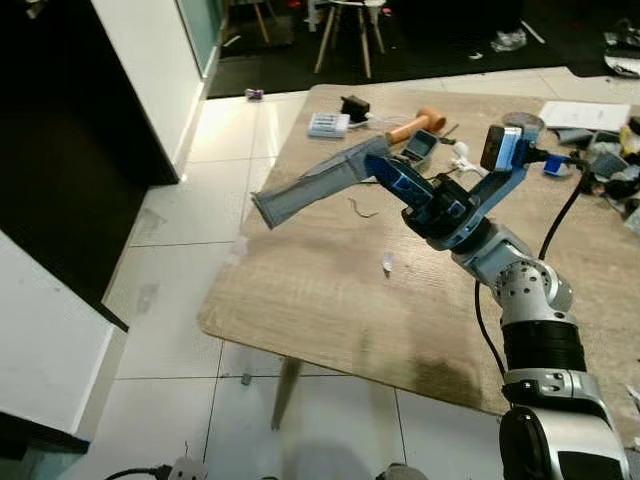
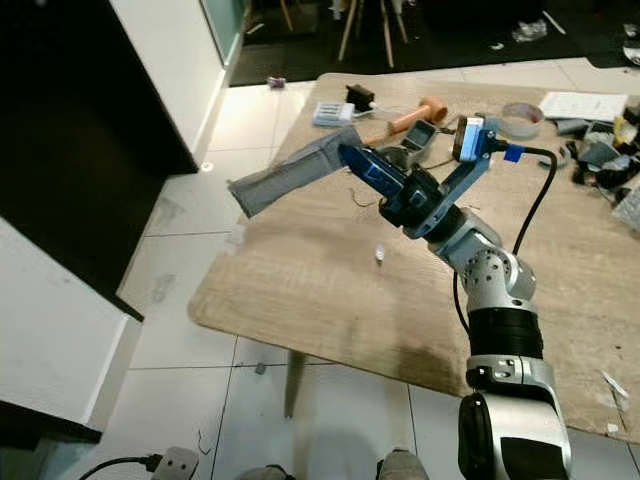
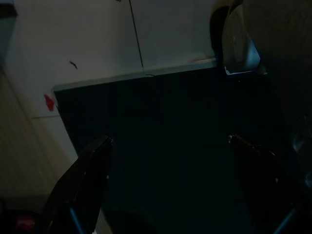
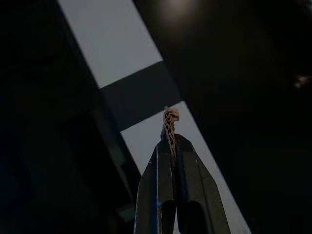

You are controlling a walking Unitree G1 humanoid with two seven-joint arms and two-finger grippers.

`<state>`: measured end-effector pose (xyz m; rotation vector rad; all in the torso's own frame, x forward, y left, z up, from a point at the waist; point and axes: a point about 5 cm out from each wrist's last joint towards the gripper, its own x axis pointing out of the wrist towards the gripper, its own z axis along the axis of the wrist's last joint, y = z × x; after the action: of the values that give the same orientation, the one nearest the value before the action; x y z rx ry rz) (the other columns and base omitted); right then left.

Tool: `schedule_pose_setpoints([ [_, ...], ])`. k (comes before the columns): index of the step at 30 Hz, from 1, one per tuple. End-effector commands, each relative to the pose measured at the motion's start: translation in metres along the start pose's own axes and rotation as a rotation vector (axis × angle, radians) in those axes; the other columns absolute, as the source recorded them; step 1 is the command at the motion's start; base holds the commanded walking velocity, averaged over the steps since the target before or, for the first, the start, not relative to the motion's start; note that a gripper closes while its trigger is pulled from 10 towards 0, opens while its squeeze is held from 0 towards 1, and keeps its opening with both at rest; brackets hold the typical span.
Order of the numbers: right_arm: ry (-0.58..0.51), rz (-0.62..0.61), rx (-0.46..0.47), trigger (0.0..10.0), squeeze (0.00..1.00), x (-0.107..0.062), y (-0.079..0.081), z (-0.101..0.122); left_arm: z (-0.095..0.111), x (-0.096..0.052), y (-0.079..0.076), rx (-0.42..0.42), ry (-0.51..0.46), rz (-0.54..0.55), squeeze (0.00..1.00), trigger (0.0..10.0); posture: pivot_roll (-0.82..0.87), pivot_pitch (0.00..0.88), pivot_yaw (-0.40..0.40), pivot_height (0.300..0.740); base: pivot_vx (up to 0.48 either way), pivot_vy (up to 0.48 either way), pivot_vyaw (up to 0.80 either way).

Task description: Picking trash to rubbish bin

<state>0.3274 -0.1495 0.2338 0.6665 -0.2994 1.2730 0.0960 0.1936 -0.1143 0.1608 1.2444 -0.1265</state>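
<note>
The right gripper (image 1: pixel 378 168) was clamped on only the cardboard's (image 1: pixel 310 186) edge, apparently thinly, at frame centre, so it risked slipping free.

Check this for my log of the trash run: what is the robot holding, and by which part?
The right gripper is shut on one end of a flat grey cardboard strip, held above the table.

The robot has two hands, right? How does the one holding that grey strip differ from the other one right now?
The right hand is raised over the wooden table, fingers pinched shut on the grey cardboard strip. The left hand holds nothing; its fingers are spread apart. The left hand sits in dark shade, while the right hand is well lit. Both have two long black fingers.
</note>
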Motion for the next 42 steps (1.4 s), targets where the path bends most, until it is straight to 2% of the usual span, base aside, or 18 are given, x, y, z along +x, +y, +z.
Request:
schedule_pose_setpoints([
  [1,0.013,0.05,0.035,10.0,0.0,0.006,0.006,-0.007,-0.005,0.0,-0.008,-0.013,0.019,-0.017,0.0,10.0,-0.07,0.043,0.072,0.74,0.0,0.0,0.0],
  [6,0.118,0.095,0.096,10.0,0.0,0.013,0.017,-0.032,-0.004,0.001,-0.008,-0.019,0.023,-0.009,0.0,10.0,-0.07,0.043,0.068,0.74,0.0,0.0,0.0],
  [8,0.2,0.095,0.127,10.0,0.0,0.015,0.022,-0.055,-0.005,0.001,-0.009,-0.017,0.028,-0.008,0.0,10.0,-0.07,0.043,0.066,0.74,-0.15,0.0,0.0],
  [9,0.2,0.095,0.127,10.0,0.0,0.015,0.022,-0.055,-0.005,0.001,-0.009,-0.017,0.028,-0.008,0.0,10.0,-0.07,0.043,0.066,0.74,-0.3,0.0,0.0],
  [13,0.321,0.075,0.139,10.0,0.0,0.016,0.024,-0.081,-0.007,0.0,-0.009,-0.011,0.034,-0.008,0.0,10.0,-0.07,0.043,0.066,0.74,-0.331,0.0,0.0],
  [15,0.449,0.04,0.132,10.0,0.0,0.011,0.022,-0.102,-0.009,0.0,-0.008,-0.009,0.039,-0.007,0.0,10.0,-0.07,0.043,0.064,0.74,-0.345,0.0,0.0],
  [17,0.449,0.04,0.132,10.0,0.0,0.011,0.022,-0.102,-0.009,0.0,-0.008,-0.009,0.039,-0.007,0.0,10.0,-0.07,0.043,0.064,0.74,-0.345,0.0,0.0],
  [19,0.551,0.011,0.122,10.0,0.0,0.004,0.02,-0.119,-0.012,0.0,-0.008,-0.01,0.042,-0.007,0.0,10.0,-0.06,0.045,0.055,0.74,-0.345,0.0,0.0],
  [22,0.595,-0.001,0.124,10.0,0.0,-0.001,0.02,-0.126,-0.013,-0.001,-0.008,-0.011,0.044,-0.006,0.0,10.0,-0.06,0.046,0.053,0.74,-0.345,0.0,0.0],
  [27,0.738,-0.043,0.118,10.0,0.0,-0.016,0.02,-0.148,-0.017,-0.001,-0.009,-0.014,0.052,-0.007,0.0,10.0,-0.06,0.043,0.047,0.74,-0.344,0.0,0.0],
  [30,0.758,-0.048,0.114,10.0,0.0,-0.018,0.019,-0.151,-0.018,-0.001,-0.009,-0.013,0.052,-0.008,0.0,10.0,-0.06,0.043,0.047,0.74,-0.345,0.0,0.0],
  [31,0.811,-0.072,0.096,10.0,0.0,-0.023,0.017,-0.157,-0.018,-0.001,-0.009,-0.013,0.052,-0.009,0.0,10.0,-0.07,0.04,0.044,0.74,-0.345,0.0,0.0],
  [32,0.811,-0.072,0.096,10.0,0.0,-0.023,0.017,-0.157,-0.018,-0.001,-0.009,-0.013,0.052,-0.009,0.0,10.0,-0.07,0.04,0.044,0.74,-0.345,0.0,0.0],
  [35,0.982,-0.172,0.02,10.0,0.0,-0.044,0.005,-0.177,-0.016,-0.001,-0.01,-0.011,0.049,-0.012,0.0,10.0,-0.07,0.039,0.04,0.74,-0.345,0.0,0.0],
  [36,0.982,-0.172,0.02,10.0,0.0,-0.044,0.005,-0.177,-0.016,-0.001,-0.01,-0.011,0.049,-0.012,0.0,10.0,-0.07,0.039,0.04,0.74,-0.345,0.0,0.0],
  [38,1.075,-0.286,-0.029,10.0,0.0,-0.062,-0.005,-0.188,-0.015,-0.001,-0.01,-0.012,0.045,-0.011,0.0,10.0,-0.06,0.038,0.038,0.74,-0.347,0.0,0.0],
  [40,1.101,-0.323,-0.04,10.0,0.0,-0.068,-0.008,-0.191,-0.015,-0.001,-0.01,-0.013,0.044,-0.011,0.0,10.0,-0.06,0.038,0.037,0.74,-0.343,0.0,0.0],
  [42,1.176,-0.442,-0.074,10.0,0.0,-0.089,-0.015,-0.199,-0.015,-0.001,-0.012,-0.016,0.042,-0.013,0.0,10.0,-0.06,0.042,0.037,0.74,-0.345,0.0,0.0],
])
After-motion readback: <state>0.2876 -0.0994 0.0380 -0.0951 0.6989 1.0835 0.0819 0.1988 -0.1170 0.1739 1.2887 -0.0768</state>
